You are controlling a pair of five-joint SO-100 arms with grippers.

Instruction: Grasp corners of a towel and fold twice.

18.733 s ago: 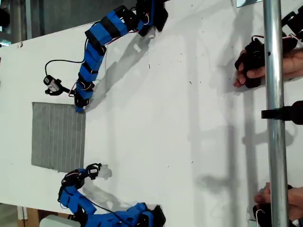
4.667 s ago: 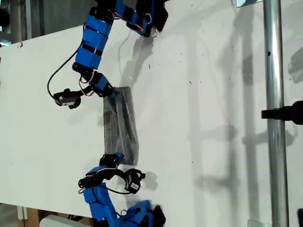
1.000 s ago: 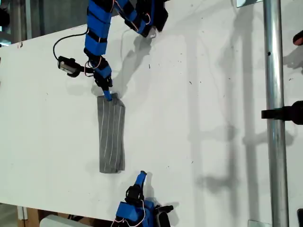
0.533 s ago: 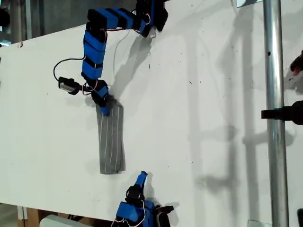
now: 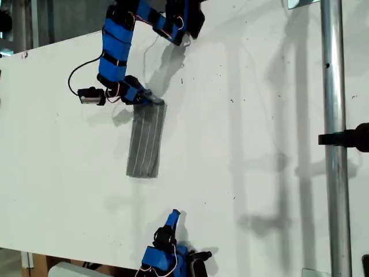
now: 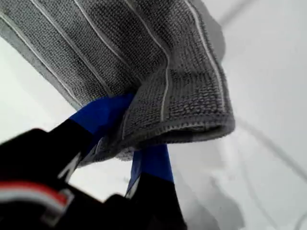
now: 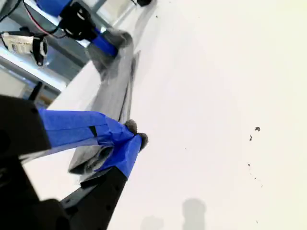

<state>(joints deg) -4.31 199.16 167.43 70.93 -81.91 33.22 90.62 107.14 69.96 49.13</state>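
One desk (image 5: 248, 173) is carrying everything here. The towel (image 5: 146, 140) is lying on it as a narrow folded strip, so the second fold is seemingly in hand. My first tool (image 6: 132, 143) is clamping the towel's far end, at the corners (image 6: 211, 120), and is lifting that end slightly. My second tool (image 7: 129, 139) is hanging clear of the towel's near end, with its jaws together on nothing. Next, the held end probably needs pulling farther toward the far side, squarely.
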